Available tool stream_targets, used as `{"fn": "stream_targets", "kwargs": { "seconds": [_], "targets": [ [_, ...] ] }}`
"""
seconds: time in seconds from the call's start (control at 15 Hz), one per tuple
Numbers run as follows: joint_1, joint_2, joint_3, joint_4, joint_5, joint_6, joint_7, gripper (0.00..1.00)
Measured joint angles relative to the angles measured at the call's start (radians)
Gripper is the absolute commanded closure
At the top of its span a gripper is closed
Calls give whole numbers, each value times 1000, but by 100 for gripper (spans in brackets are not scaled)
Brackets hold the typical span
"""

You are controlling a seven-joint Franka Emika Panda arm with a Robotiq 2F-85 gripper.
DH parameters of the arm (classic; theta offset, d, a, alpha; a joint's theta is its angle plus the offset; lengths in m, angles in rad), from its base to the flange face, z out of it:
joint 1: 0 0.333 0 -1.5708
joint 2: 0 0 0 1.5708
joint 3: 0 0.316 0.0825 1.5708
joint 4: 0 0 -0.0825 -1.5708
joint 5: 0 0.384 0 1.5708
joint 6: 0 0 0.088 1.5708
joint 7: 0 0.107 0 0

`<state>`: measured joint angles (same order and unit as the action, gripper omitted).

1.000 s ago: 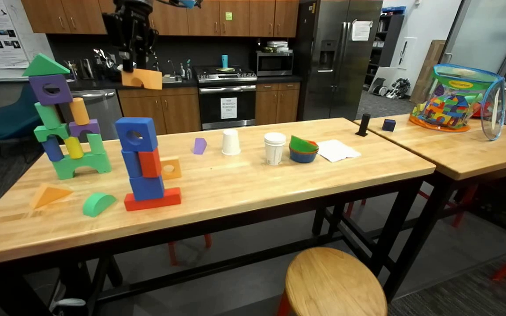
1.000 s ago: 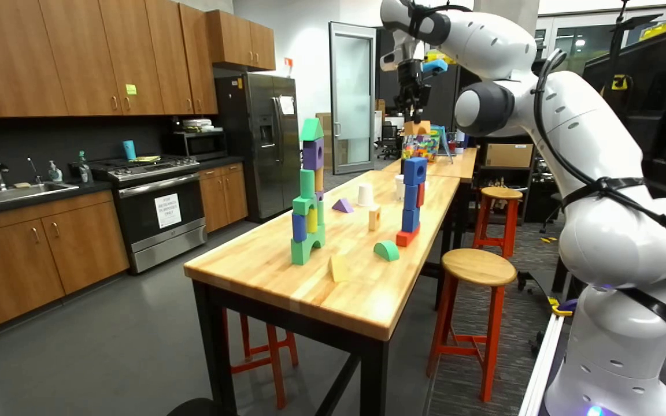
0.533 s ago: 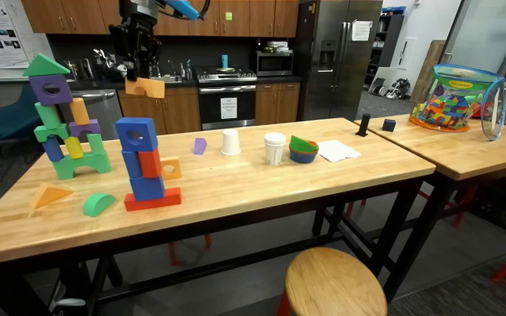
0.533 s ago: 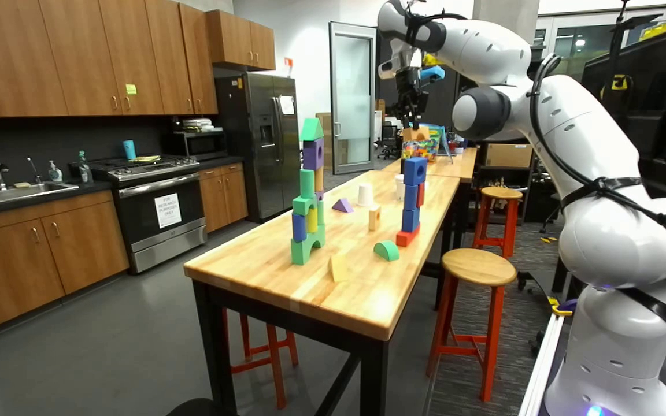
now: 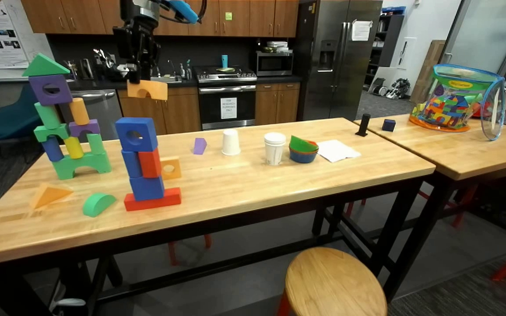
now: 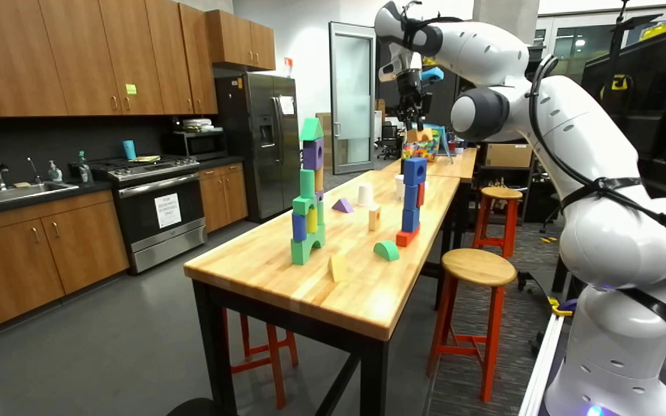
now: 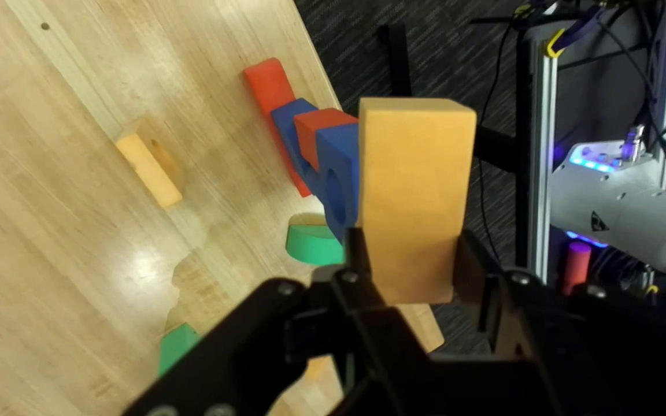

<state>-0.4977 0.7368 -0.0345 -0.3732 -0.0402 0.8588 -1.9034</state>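
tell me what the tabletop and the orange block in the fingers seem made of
Orange block: probably foam, matte, with even color and softly rounded edges; painted wood is possible.
Tabletop: looks like wood, satin, likely varnished, shown by grain, joined strips and soft glare.

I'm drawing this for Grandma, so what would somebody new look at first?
Probably the orange arch block, pinched in the black gripper up in the air. Next, the blue and red tower on the table, and the many-coloured tower with a green triangle on top. In an exterior view, the big white robot arm takes up much of the right side.
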Motion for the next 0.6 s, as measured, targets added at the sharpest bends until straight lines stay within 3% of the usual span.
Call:
{"fn": "stream_targets", "kwargs": {
  "seconds": [0.2, 0.27, 0.6],
  "targets": [
    [13, 2, -8, 0, -47, -17, -110, 85],
    [20, 3, -14, 0, -62, -20, -139, 60],
    [18, 10, -17, -1, -61, -20, -144, 60]
  ]
}}
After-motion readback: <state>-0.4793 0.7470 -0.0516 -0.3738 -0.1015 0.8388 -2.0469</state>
